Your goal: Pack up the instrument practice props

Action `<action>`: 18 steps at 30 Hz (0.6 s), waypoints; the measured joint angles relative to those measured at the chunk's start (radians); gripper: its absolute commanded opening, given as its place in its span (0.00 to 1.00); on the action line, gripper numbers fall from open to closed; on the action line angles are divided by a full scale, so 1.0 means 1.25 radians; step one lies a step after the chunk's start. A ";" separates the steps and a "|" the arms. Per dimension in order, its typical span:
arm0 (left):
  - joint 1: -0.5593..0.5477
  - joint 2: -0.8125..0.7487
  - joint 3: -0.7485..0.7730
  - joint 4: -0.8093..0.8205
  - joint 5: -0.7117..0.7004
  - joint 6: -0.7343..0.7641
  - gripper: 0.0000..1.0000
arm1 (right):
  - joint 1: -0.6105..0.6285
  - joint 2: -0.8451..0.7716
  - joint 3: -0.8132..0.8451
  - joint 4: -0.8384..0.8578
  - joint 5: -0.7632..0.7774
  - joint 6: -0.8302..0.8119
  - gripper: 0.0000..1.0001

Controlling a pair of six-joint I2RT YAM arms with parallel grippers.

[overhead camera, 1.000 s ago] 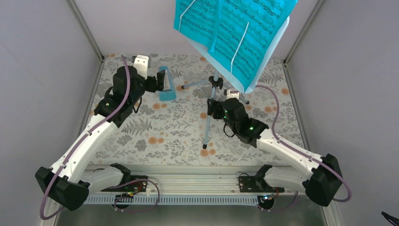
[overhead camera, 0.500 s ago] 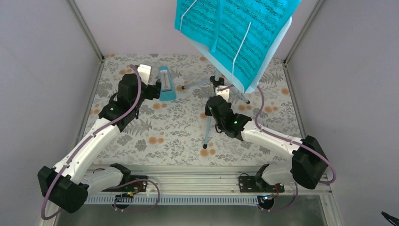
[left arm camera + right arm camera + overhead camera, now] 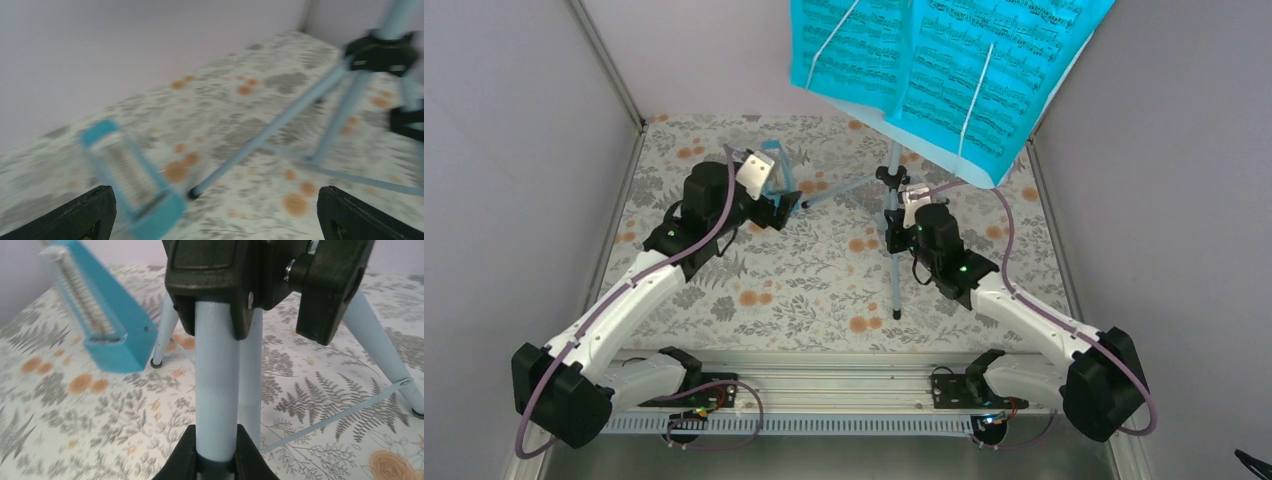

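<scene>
**Table top** (image 3: 754, 290): flat, covered in a grey fern and orange flower print, enclosed by pale walls (image 3: 514, 150) on three sides.

**Music stand** (image 3: 894, 285): a light blue tripod standing upright right of centre on the table top. Its tubes meet in a black hub (image 3: 260, 275), and one foot reaches out to the left rear.

**Sheet-music pages** (image 3: 944, 60): teal, printed with staves, spread open on the stand's desk at the top of the overhead view and crossed by two thin white retaining wires.

**Left arm** (image 3: 624, 300) and **right arm** (image 3: 1024, 320): white links with black joints. The left arm reaches to the left rear, the right arm to the tripod.

**Metronome** (image 3: 130, 185): a small light blue wedge with a ribbed face, resting on the table top at the left rear. Its base is just beside the tripod's left foot.

**Left gripper** (image 3: 215, 205): spread wide and holding nothing. The metronome lies well below and beyond the fingers; the wrist view is blurred.

**Right gripper** (image 3: 215, 460): clamped narrow around a pale blue stand tube below the hub, with both fingers (image 3: 182, 460) pressed to its sides.
</scene>
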 measured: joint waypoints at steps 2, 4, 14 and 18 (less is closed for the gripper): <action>-0.015 0.017 0.004 0.001 0.082 -0.004 0.99 | -0.011 -0.023 -0.014 -0.004 -0.065 -0.040 0.04; -0.042 0.030 0.003 0.005 0.147 -0.019 1.00 | -0.020 -0.039 -0.027 0.001 -0.130 -0.074 0.04; -0.072 0.053 -0.050 0.131 0.324 -0.122 1.00 | -0.084 -0.063 -0.056 0.034 -0.443 -0.167 0.04; -0.070 0.111 -0.051 0.163 0.358 -0.119 0.96 | -0.096 -0.063 -0.066 0.055 -0.489 -0.169 0.04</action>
